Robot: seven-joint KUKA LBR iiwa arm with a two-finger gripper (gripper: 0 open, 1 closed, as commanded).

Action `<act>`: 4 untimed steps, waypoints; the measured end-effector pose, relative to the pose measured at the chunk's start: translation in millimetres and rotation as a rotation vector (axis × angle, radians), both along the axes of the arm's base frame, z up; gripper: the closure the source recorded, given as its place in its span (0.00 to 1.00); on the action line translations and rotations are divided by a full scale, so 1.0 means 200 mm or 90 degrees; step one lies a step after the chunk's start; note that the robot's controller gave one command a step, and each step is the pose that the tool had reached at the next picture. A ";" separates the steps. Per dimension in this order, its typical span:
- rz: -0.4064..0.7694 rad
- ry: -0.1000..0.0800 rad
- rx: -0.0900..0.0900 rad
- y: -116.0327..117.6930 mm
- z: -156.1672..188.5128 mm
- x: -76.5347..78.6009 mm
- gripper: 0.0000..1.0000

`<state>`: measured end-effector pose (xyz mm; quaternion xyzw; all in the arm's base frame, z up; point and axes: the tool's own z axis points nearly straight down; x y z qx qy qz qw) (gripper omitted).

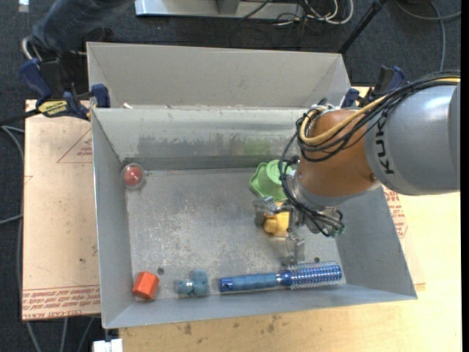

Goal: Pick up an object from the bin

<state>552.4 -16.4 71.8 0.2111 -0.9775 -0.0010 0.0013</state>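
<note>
The gripper (294,249) hangs just behind the bristle end of the blue hairbrush (282,279), and honestly I can't tell whether it's spread or closed. The nearest thing is a small yellow lump (277,224), a bit further back from the brush and right beside the gripper.

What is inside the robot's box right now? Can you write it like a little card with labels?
bin: grey metal bin
gripper: gripper low in the right half, between the yellow thing and the brush
nearest things: small yellow thing; blue brush lying along the near wall
beside the arm: green thing, partly hidden
far left corner: red ball
near left corner: orange cylinder, blue-grey piece beside it
held: cannot tell
</note>
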 end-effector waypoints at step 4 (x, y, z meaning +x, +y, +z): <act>0.632 -0.005 -0.001 -0.16 1.04 -0.36 1.00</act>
